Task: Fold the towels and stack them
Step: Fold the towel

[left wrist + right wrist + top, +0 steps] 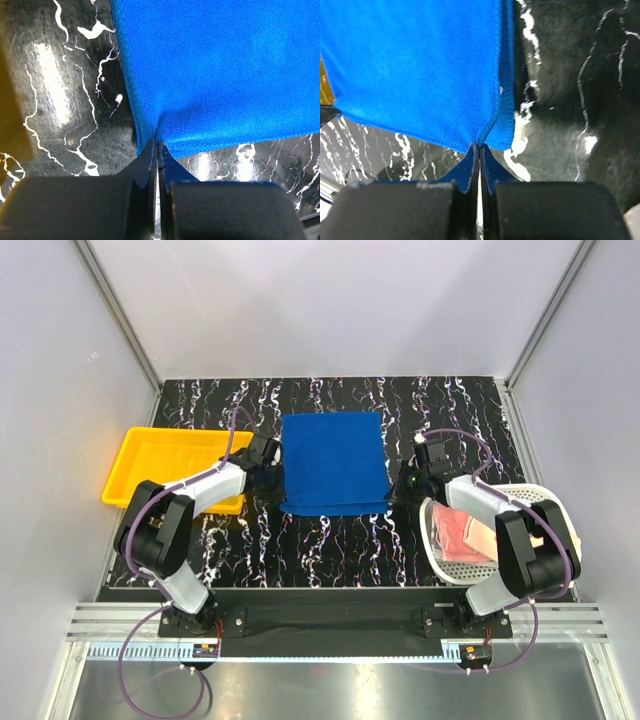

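At centre, left claw and right claw pinch one blue towel.

The right gripper pinches the blue towel at its corner — jaws fully closed (marbled black table beneath).

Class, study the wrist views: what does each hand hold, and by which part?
Both hold the blue towel: the left hand pinches its near left corner, the right hand its near right corner.

Yellow plastic tray at left, white mesh basket at right, black marbled tabletop
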Available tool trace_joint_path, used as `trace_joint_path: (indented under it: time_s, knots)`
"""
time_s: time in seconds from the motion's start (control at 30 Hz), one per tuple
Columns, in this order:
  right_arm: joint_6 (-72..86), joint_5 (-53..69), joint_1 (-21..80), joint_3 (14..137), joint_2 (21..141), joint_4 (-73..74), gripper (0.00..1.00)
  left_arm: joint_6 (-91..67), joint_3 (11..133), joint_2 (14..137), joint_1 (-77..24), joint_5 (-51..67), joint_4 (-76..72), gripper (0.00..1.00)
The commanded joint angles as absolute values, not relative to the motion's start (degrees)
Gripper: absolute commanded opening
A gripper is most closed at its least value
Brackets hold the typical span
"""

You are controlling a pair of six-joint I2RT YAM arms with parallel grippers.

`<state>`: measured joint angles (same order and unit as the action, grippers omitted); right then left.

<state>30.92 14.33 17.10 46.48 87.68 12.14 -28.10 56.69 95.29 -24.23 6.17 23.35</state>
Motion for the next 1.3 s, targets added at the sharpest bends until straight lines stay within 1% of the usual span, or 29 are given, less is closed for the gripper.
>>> trace_joint_path:
  time_s: [0.0, 0.27, 0.57, 0.63, 0.67, 0.7, 0.77, 0.8, 0.83, 0.9, 0.93, 1.03, 1.07, 1.13, 1.17, 1.23, 1.27]
  knots:
    - [30.5, 12.6, 18.8, 46.8, 84.0, 14.1, 0.00, -27.9, 55.8, 91.9, -25.1, 4.8, 23.3, 0.00]
    - [30.8, 10.4, 21.0, 44.6, 81.0, 15.9, 0.00, -28.6, 53.9, 88.4, -26.5, 3.1, 25.4, 0.00]
    - [33.6, 7.8, 25.3, 39.6, 77.8, 15.9, 0.00, -30.7, 46.9, 86.7, -29.9, 2.7, 23.9, 0.00]
    - [34.0, 7.6, 25.7, 39.0, 76.6, 16.3, 0.04, -30.8, 45.9, 85.3, -30.4, 1.8, 24.3, 0.01]
    - [34.1, 7.6, 25.9, 38.9, 76.1, 16.6, 0.04, -30.8, 45.7, 84.8, -30.5, 1.7, 24.7, 0.04]
    - [34.0, 7.7, 26.0, 38.8, 75.4, 16.9, 0.10, -30.8, 45.7, 84.3, -30.6, 1.9, 25.3, 0.13]
    - [33.8, 7.3, 26.1, 38.8, 74.4, 18.0, 0.19, -30.2, 46.1, 82.5, -31.0, 2.1, 26.1, 0.20]
    - [33.8, 7.2, 26.1, 38.9, 73.3, 18.4, 0.30, -30.0, 46.5, 81.7, -31.1, 1.5, 27.3, 0.29]
    - [33.7, 7.2, 26.0, 39.2, 72.7, 19.1, 0.36, -29.9, 47.6, 80.9, -31.1, 0.9, 28.0, 0.34]
    - [33.6, 7.2, 26.0, 40.9, 70.9, 20.0, 0.45, -29.4, 49.4, 78.6, -31.1, -1.4, 31.1, 0.40]
    - [33.1, 7.2, 26.0, 41.9, 70.7, 21.3, 0.52, -29.1, 52.1, 78.1, -31.0, -2.4, 31.9, 0.41]
    - [32.5, 5.2, 26.0, 46.9, 72.0, 22.1, 0.55, -28.4, 56.4, 78.7, -30.0, -5.0, 33.5, 0.46]
    - [32.0, 4.5, 26.0, 50.1, 72.9, 22.2, 0.57, -28.0, 59.6, 79.6, -29.3, -4.8, 33.5, 0.46]
    - [29.5, 2.9, 25.6, 56.3, 78.6, 22.8, 0.58, -27.4, 62.6, 84.3, -27.3, -4.0, 32.0, 0.46]
    - [29.0, 2.8, 25.2, 58.3, 80.9, 22.8, 0.58, -27.6, 66.5, 86.3, -25.8, -4.1, 32.0, 0.46]
    - [27.5, 2.8, 24.0, 64.1, 87.7, 21.6, 0.58, -27.3, 70.6, 93.0, -24.7, -4.8, 31.9, 0.45]
    - [27.2, 2.6, 23.0, 66.0, 92.2, 21.2, 0.57, -26.9, 74.6, 95.5, -24.0, -6.8, 31.6, 0.46]
